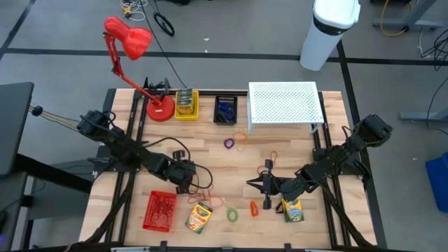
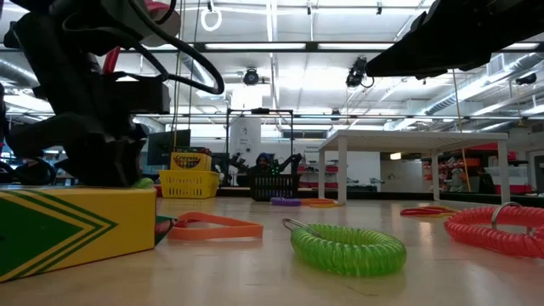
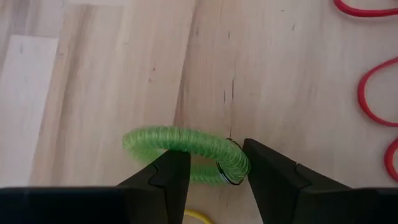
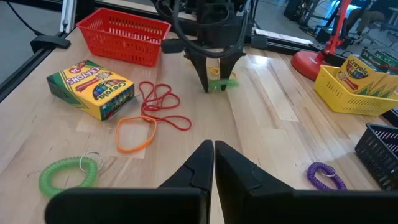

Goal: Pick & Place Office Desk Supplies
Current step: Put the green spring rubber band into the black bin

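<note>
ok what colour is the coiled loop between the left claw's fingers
Green. The coiled loop sits between the left claw fingers, best seen in the left wrist view.

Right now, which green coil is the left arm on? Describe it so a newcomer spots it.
Find the red basket at the table's front-left corner; the left gripper is lowered just beside it, toward the table's middle. The green coil lies flat on the wood there, partly between the open fingers. The other green coil lies farther right, past a crayon box, no gripper over it.
</note>
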Tool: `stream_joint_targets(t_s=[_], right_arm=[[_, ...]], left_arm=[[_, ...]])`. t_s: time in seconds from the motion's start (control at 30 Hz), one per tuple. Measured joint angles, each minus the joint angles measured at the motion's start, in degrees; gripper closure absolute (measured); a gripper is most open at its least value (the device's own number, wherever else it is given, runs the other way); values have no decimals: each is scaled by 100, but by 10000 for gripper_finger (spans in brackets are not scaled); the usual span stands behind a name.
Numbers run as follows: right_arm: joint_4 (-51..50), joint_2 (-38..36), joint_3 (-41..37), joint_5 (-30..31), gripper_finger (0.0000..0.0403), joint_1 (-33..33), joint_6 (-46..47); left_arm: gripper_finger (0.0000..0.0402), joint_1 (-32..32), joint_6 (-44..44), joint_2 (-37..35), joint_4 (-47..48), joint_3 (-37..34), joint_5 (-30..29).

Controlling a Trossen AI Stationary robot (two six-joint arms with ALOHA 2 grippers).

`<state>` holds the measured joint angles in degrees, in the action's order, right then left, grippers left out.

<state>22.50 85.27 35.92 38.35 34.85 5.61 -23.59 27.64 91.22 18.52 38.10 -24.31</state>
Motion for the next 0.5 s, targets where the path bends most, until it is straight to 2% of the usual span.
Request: stream_joint_targets(t_s=[0.17, 0.4, 0.5], right_arm=[[-3, 0, 0, 0, 377, 1, -2], [-4, 0, 0, 0, 377, 0, -4], [-4, 0, 0, 0, 377, 0, -4]], left_arm=[[266, -5, -138, 9, -44, 40, -14], [371, 12, -436, -95, 24, 190, -43], [381, 74, -781, -256, -13, 355, -368]])
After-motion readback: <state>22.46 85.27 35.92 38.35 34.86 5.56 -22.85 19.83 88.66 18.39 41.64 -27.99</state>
